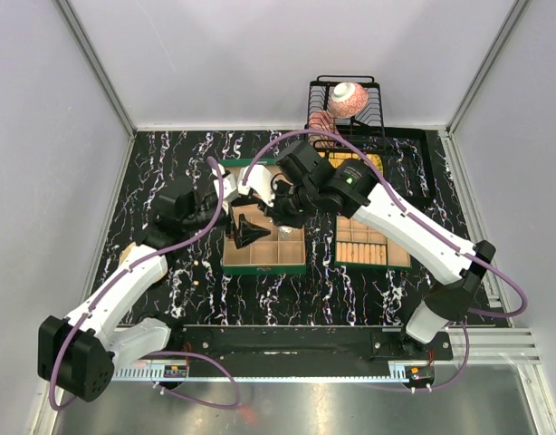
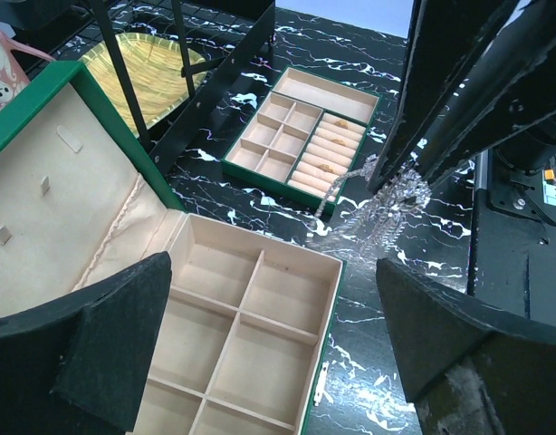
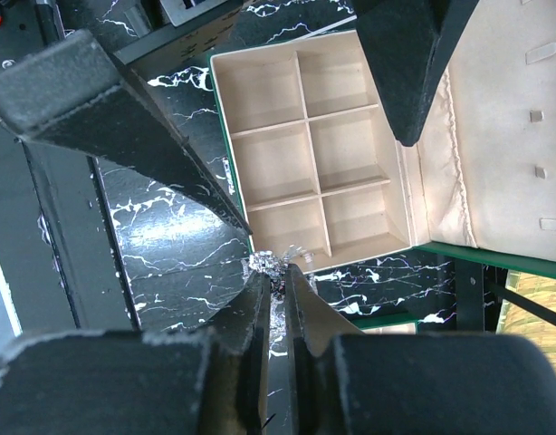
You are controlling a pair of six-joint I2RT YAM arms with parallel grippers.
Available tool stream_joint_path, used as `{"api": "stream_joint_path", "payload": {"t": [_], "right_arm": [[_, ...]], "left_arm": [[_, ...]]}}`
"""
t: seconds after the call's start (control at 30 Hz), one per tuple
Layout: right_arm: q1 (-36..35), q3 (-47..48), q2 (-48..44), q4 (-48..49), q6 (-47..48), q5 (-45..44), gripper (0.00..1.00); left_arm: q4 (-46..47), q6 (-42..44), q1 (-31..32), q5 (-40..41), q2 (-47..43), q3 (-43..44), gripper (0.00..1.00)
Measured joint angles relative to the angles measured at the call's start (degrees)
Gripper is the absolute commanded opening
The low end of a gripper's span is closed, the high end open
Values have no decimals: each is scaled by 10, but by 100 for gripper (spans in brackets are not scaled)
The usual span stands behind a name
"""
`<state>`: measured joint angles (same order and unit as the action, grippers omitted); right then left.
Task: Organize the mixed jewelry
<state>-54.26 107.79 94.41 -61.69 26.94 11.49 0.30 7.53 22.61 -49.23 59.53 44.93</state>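
Observation:
My right gripper point(image 3: 278, 277) is shut on a small tangle of silvery jewelry point(image 3: 274, 263). It hangs over the right-hand compartments of the open green box point(image 3: 307, 149). In the left wrist view the same glittering chains point(image 2: 387, 195) dangle from the right gripper's black fingers point(image 2: 459, 109). My left gripper point(image 2: 273, 272) stands wide open over the box's beige compartments point(image 2: 246, 331), with nothing between its fingers. From above, both grippers meet over that left box point(image 1: 264, 245), the right gripper point(image 1: 280, 207) just beyond the left gripper point(image 1: 246, 227).
A second green box point(image 1: 369, 243) with ring rolls lies to the right, also seen as a box point(image 2: 305, 136) past the first. The gold plate point(image 2: 151, 72) sits behind it. A black wire rack point(image 1: 346, 113) holding a bowl stands at the back. The first box's lid point(image 2: 61, 181) stands open.

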Motion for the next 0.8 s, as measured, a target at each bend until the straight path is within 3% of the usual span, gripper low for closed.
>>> {"api": "stream_joint_path", "payload": {"t": [0.23, 0.8], "right_arm": [[1, 0, 4, -2, -2, 0, 0], [3, 4, 9, -3, -3, 1, 0]], "left_arm": [[48, -21, 5, -8, 10, -9, 95], [103, -61, 14, -20, 39, -15, 76]]}}
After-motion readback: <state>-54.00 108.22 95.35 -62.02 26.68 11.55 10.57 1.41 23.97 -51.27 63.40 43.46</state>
